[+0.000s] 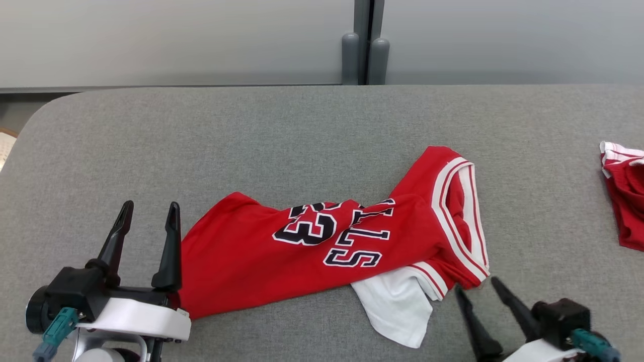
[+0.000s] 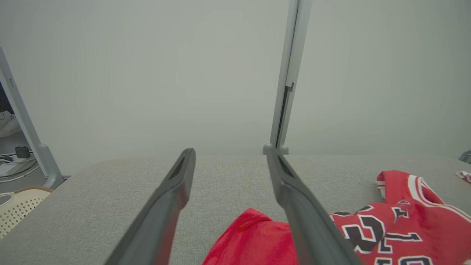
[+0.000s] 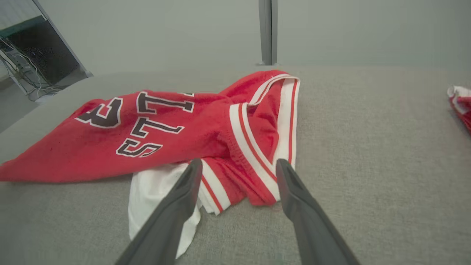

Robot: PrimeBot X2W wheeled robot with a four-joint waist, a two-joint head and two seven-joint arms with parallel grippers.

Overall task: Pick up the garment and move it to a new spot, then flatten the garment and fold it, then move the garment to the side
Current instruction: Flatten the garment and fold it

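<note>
Counting first: one grey padded table (image 1: 251, 141), two garments, two grippers with two dark fingers each.

Item one, the garment (image 1: 312, 251): a red jersey with black, white-edged lettering and numerals and white-and-red striped trim. It lies rumpled across the middle of the table, nearer the robot's edge, its length running left to right. A white panel pokes out from under its near side. It is neither flat nor folded.

Item two, a second red-and-white garment (image 1: 626, 201): it sits at the far right of the table, well apart from the jersey and cut off by the head view's edge.

Left gripper (image 1: 151, 204): fingers spread wide, nothing between them, grasping nothing. Its inner finger stands just beside the jersey's plain red left end. Whether it touches the cloth I cannot tell.

Right gripper (image 1: 477, 284): likewise spread wide and holding nothing. Its fingertips point at the striped corner on the jersey's near right. In the right wrist view that corner lies just beyond and between the two tips, and one finger crosses in front of the white panel. Contact cannot be confirmed.

Behind the table stands a pale partition with one grey post (image 1: 365, 50).
</note>
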